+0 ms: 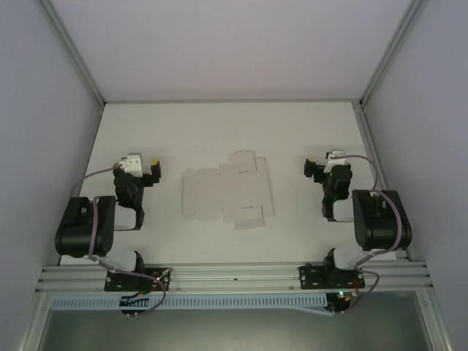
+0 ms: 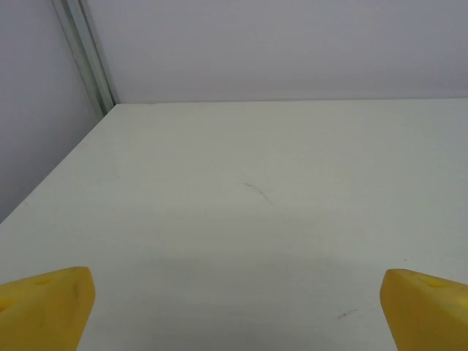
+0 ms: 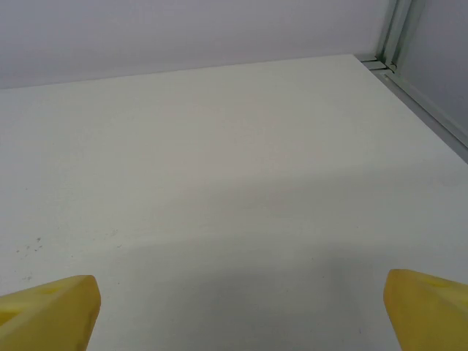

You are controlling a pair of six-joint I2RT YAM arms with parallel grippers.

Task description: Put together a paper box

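Mid-worktop (image 1: 307,131) in the top view, the box (image 1: 228,191) lies as a flat die-cut sheet, flaps out, nothing folded yet; L hand (image 1: 139,162) sits well to its left, R hand (image 1: 323,159) well to its right; both spread wide, empty, clear of the sheet. Risk: sheet is thin & flat on a smooth surface, so a finger coming in low will prob. shove it rather than get under an edge; w/ one hand pushing and the other not pinning, it could slide or spin off-centre. White on white too, so creases are hard to read; a misjudged line = flap bent in the wrong place.

L wrist view: yellow tips (image 2: 44,307) at both bottom corners, wide apart, bare worktop between; hand faces the far wall, so it must turn inward first; a fast swing could clip a flap & crumple it.

R wrist view: same, tips (image 3: 428,311) wide apart over bare worktop; same swing risk; both hands arriving together might buckle the sheet.
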